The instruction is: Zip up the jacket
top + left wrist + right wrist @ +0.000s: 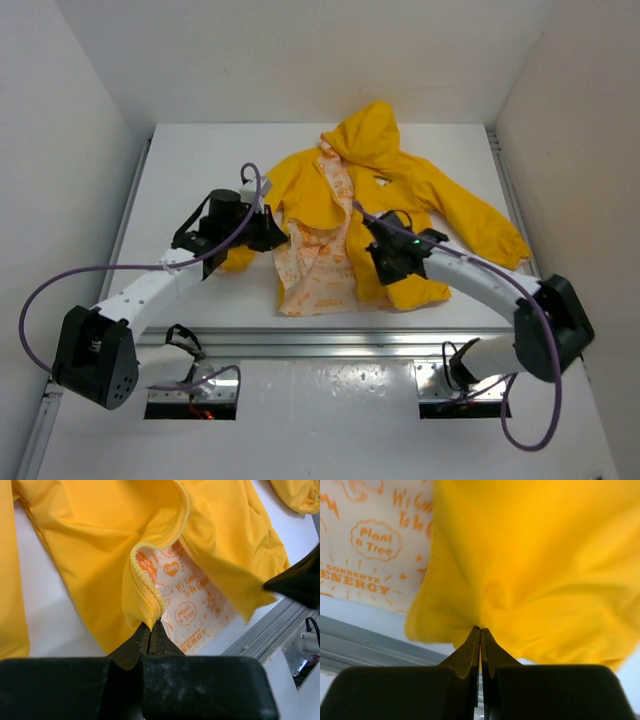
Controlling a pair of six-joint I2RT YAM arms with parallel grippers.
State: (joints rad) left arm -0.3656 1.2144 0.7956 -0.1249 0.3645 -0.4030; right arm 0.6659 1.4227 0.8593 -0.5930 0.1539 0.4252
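The yellow hooded jacket (400, 190) lies open on the white table, hood at the far side, with its pale orange-and-white lining (315, 265) showing in the middle. My left gripper (282, 232) is shut on the jacket's left front edge, pinching the lower end of the zipper teeth (150, 595) and lifting it. My right gripper (375, 258) is shut on the right front panel (530, 555), bunching the yellow fabric at its tips (480, 628). The lining also shows in the left wrist view (192, 605) and the right wrist view (370, 540).
White walls enclose the table on three sides. A metal rail (330, 340) runs along the table's near edge, just below the jacket's hem. The right sleeve (490, 225) reaches toward the right wall. Purple cables loop from both arms.
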